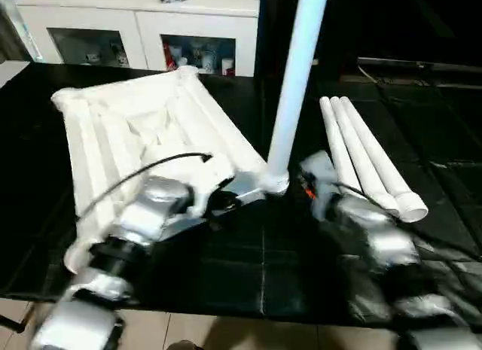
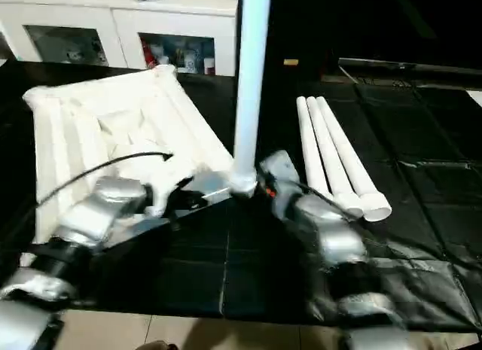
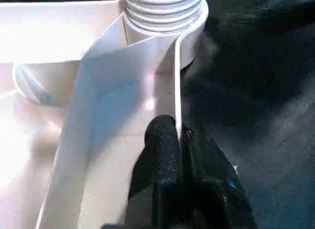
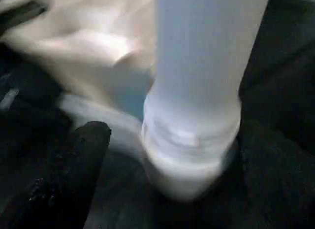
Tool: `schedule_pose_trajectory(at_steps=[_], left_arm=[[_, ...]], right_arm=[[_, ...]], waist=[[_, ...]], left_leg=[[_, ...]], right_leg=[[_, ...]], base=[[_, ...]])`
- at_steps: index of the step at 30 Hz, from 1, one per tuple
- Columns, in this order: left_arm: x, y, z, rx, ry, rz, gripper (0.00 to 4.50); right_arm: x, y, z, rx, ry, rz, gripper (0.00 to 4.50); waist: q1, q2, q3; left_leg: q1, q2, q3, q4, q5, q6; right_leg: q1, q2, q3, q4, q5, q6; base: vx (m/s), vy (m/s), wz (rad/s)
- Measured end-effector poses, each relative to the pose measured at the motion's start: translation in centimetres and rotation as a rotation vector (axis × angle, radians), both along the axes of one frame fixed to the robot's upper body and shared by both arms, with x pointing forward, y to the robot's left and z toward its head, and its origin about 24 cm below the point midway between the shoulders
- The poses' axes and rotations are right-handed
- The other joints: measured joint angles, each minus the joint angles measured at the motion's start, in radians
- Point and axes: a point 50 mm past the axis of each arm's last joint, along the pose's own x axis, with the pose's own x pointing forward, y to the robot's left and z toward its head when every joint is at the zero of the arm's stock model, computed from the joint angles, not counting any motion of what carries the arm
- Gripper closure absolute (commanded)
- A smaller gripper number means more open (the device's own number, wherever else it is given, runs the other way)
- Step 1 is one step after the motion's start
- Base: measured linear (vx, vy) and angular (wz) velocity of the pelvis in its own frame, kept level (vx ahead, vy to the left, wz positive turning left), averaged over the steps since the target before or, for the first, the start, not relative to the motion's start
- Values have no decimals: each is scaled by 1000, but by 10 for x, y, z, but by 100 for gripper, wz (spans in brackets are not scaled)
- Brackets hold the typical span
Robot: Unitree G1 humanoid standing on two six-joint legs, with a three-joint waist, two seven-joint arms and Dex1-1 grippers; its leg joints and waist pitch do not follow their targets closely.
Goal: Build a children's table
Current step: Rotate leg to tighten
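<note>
The children's table [image 1: 143, 132] lies upside down on the black mat [image 1: 301, 252], ribbed underside up, in front of the white cabinet [image 1: 135, 26]. One leg [image 1: 297, 79] stands upright in the corner socket of the table nearest the robot, on the right-arm side; its threaded base [image 3: 165, 10] sits in the socket ring. The left gripper [image 3: 178, 140] is at that same corner, its two black fingers [image 3: 160, 155] pressed together on the thin frame wall [image 3: 176, 81] just beside the upright leg, pinching that wall between them. The right gripper [image 4: 167, 155] is at the base of the upright leg with its fingers [image 4: 74, 165] spread wide, one on each side of the leg; whether either finger touches the leg cannot be told. Three loose legs [image 1: 369, 158] lie side by side on the mat, touching one another, well apart from the table and beyond the right gripper, their wide ends towards the robot.
</note>
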Motion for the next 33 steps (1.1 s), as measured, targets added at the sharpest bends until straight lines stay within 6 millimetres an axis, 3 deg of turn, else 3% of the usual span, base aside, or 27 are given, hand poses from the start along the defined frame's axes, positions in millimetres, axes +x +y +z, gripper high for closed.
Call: schedule_pose_trajectory(at_steps=[4, 9, 14, 21, 23, 26, 33], left_arm=[[-2, 10, 1, 12, 3, -70, 450], [-9, 24, 1, 42, 5, -213, 450], [-14, 27, 0, 55, 16, -311, 450], [-18, 27, 0, 69, 23, -399, 450], [-19, 27, 1, 72, 22, -414, 450], [-19, 26, 0, 73, 18, -427, 450], [-20, 26, 0, 73, 16, -435, 450]], right_arm=[[-6, -8, 2, -14, 8, 119, 8], [-12, -20, 9, -11, 18, 259, 8], [-8, -19, 21, -19, -20, 353, 8], [-8, -13, 23, -28, -15, 457, 8], [-10, -11, 20, -29, 2, 484, 45], [-11, -8, 17, -26, 17, 506, 48], [-11, -8, 14, -33, 21, 509, 122]], waist=[[3, 0, 0], [26, 0, 0], [41, 0, 0], [47, -2, 0], [47, -2, 0], [47, -2, 0], [46, -2, 0]], left_leg=[[-1, 0, 0, 2, 0, 1], [-1, 1, 0, 4, 0, 1], [-1, 1, 0, 9, -1, 1], [-1, 1, 0, 10, -1, 1], [-1, 1, 0, 10, -1, 1], [-1, 1, 0, 10, -1, 1], [-1, 1, 0, 10, -1, 1]], right_leg=[[0, 0, 0, 0, 0, 0], [0, 0, -1, 1, 0, 0], [1, -1, -1, 3, 1, -2], [2, -1, -1, 4, 2, -3], [2, -1, -1, 4, 2, -3], [2, -1, -1, 4, 2, -3], [2, -1, -1, 4, 2, -3]], base=[[0, 0, 0], [0, 0, 0], [0, 0, 0], [0, 0, 0], [0, 0, 0], [0, 0, 0], [0, 0, 0]])
